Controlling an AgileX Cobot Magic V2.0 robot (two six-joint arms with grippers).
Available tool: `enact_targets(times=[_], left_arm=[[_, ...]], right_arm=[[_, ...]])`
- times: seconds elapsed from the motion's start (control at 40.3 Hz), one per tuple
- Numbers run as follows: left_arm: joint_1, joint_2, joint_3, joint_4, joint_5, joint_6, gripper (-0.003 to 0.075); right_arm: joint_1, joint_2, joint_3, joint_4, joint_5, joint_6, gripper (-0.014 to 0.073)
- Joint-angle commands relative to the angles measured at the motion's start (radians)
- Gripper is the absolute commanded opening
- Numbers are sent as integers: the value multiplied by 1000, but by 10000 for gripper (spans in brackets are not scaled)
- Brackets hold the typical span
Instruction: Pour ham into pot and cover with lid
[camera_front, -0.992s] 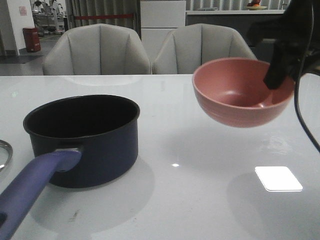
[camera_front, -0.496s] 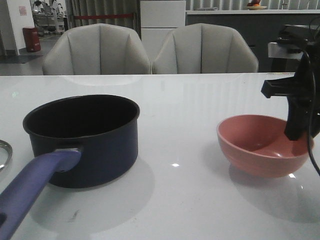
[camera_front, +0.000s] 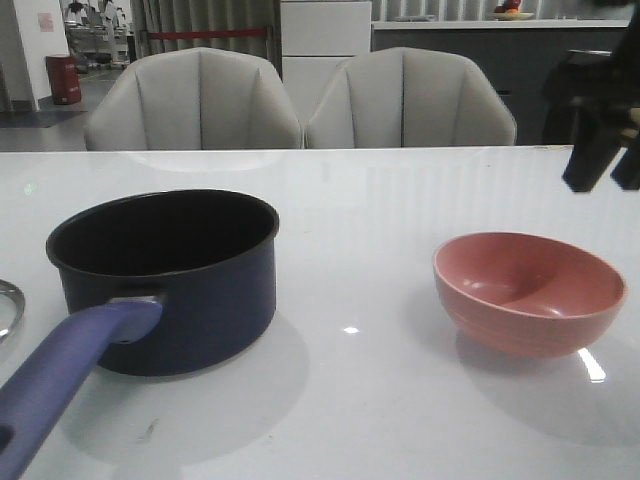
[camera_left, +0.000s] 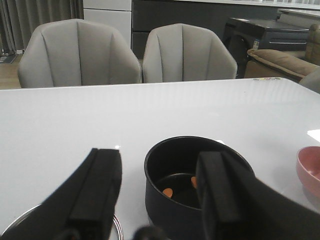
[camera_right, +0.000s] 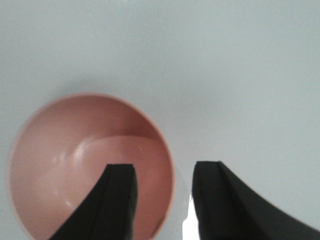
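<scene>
Where the table (camera_front: 400, 420) comes nearest in the front view, the long purple-blue handle (camera_front: 65, 375) of the pot (camera_front: 170, 280) runs toward the lower left corner. Pot sits upright on the left half of the table, dark navy outside, black inside. Ham not visible from this angle; the left wrist view shows 2 small orange pieces of ham (camera_left: 169, 191) on the pot floor (camera_left: 185, 192), the second partly hidden behind a finger. At the far left edge of the front view, a sliver of metal rim shows, the lid (camera_front: 8, 305), lying on the table just beside the pot; the same rim appears low in the left wrist view (camera_left: 116, 227). Knob and lettering out of frame.

Pink bowl (camera_front: 530, 290) upright on the right half of the table, well apart from the pot, nothing seen inside it in either the front or right wrist view (camera_right: 85, 165).

Left gripper (camera_left: 160, 195): fingers spread wide, nothing between them, pot seen through the gap. Not seen in the front view.

Right gripper (camera_right: 162, 200): fingers parted, holding nothing, above the bowl's rim, 1 finger over the bowl's inside and the other over bare table. In the front view it shows as a dark shape (camera_front: 600, 150) at the right edge, raised clear of the bowl.

Farther back, 2 grey chairs (camera_front: 195, 100) (camera_front: 410, 100) stand behind the table. Beyond them, white cabinets (camera_front: 325, 40) and a red bin (camera_front: 62, 78) far left.
</scene>
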Motion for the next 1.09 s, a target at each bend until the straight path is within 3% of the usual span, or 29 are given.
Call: enact_targets(times=[0.0,0.62,0.844,0.992,1.067], left_arm=[[-8,10,-29,-13,-76,2,385],[-8,10,-29,-13,-76,2,385],[-8,10,-29,17,-71,2,385],[-6,10,-29,27,-52,2,393],[3,13,-31,31,-39,2,426]], right_arm=[[33,-148,17,5,-85,-15,393],[295,-831,615,29,-707,-16,387],[360,-1057,785,29,-796,-16,243],[360,-1102,836,29,-780,-16,134],[360,-1103,843,29,-759,-16,131]])
